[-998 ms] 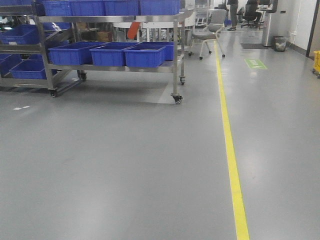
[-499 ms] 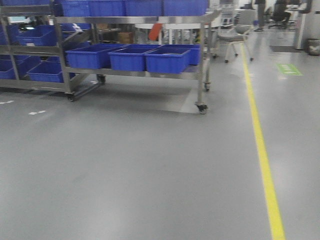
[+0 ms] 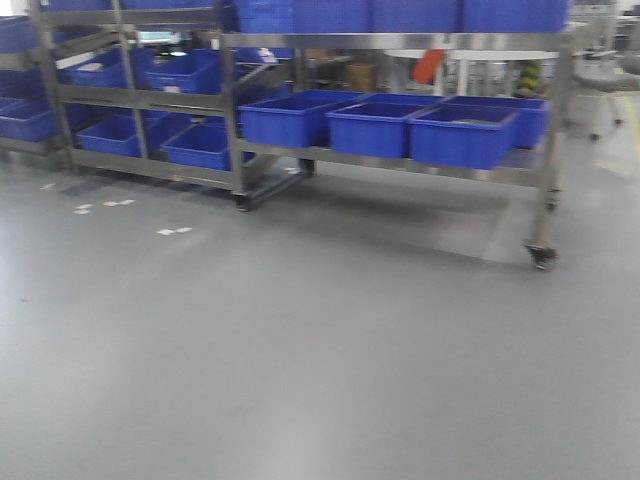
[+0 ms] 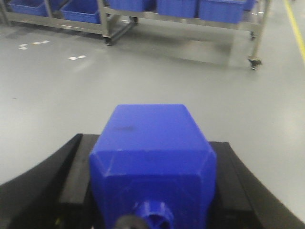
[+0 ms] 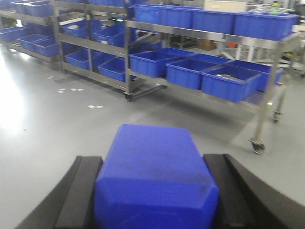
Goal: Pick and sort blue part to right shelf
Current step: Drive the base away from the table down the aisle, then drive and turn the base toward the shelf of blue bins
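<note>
- The left arm's jaws are closed on a chunky blue plastic part (image 4: pixel 152 157). Their black pads press against both of its flanks, and its bevelled end faces the wrist camera.
- The right arm's jaws are closed the same way on a second blue plastic block (image 5: pixel 155 176), which fills the gap between the pads.
- Both parts hang in the air over the smooth grey floor (image 3: pixel 300 350), well short of any shelf. Neither has been placed.
- Ahead stands a steel wheeled shelf rack (image 3: pixel 400 41). A row of open blue plastic bins (image 3: pixel 462 135) sits along the front edge of its lower shelf, and more bins line the top shelf.
- A second steel rack (image 3: pixel 140 168), also loaded with blue bins, adjoins it on the left side of the front view.
- I judge the step in hand to be the carry: the parts are picked, and the approach to the shelf is unfinished.
- The wheeled rack on the right is probably the target, though nothing marks it as such.
- The next move calls for turning further left, so that the wheeled rack slides off to the right of view. One arm then has to reach over a bin rim before its jaws open.
- The upper shelf overhangs the lower bins, so headroom for that reach looks tight.
</note>
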